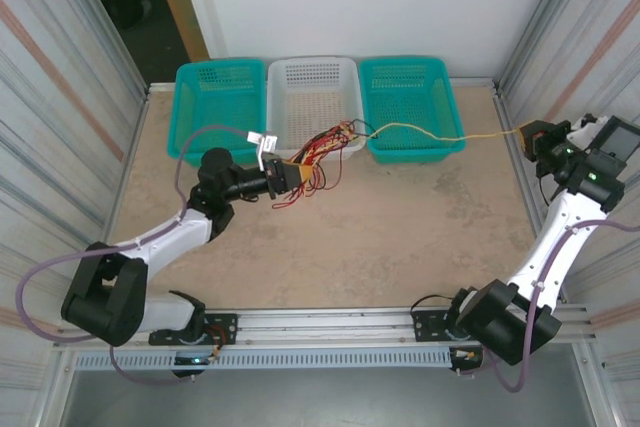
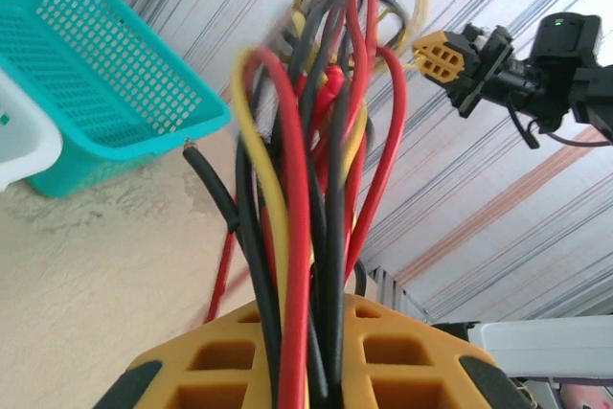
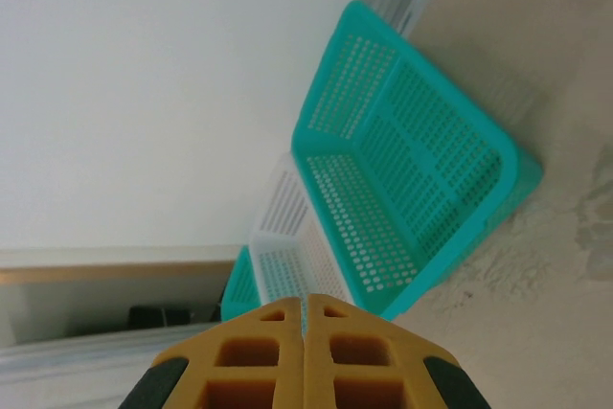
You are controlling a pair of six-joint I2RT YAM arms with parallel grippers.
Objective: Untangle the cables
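A tangle of red, black and yellow cables [image 1: 318, 152] hangs in front of the white basket [image 1: 312, 82]. My left gripper [image 1: 289, 175] is shut on the bundle. In the left wrist view the cables [image 2: 306, 189] rise out from between its orange fingers [image 2: 230, 361]. One yellow cable [image 1: 440, 133] runs taut from the tangle, across the right teal basket [image 1: 405, 97], to my right gripper [image 1: 528, 134] near the right wall. That gripper is shut on the cable's end. In the right wrist view its jaws [image 3: 305, 318] are pressed together and the thin cable is hidden there.
Three baskets line the back edge: a teal basket [image 1: 220, 87] on the left, the white one in the middle, a teal one on the right. Corrugated walls [image 1: 60, 97] close in both sides. The beige tabletop [image 1: 360, 237] spreads out in front of the baskets.
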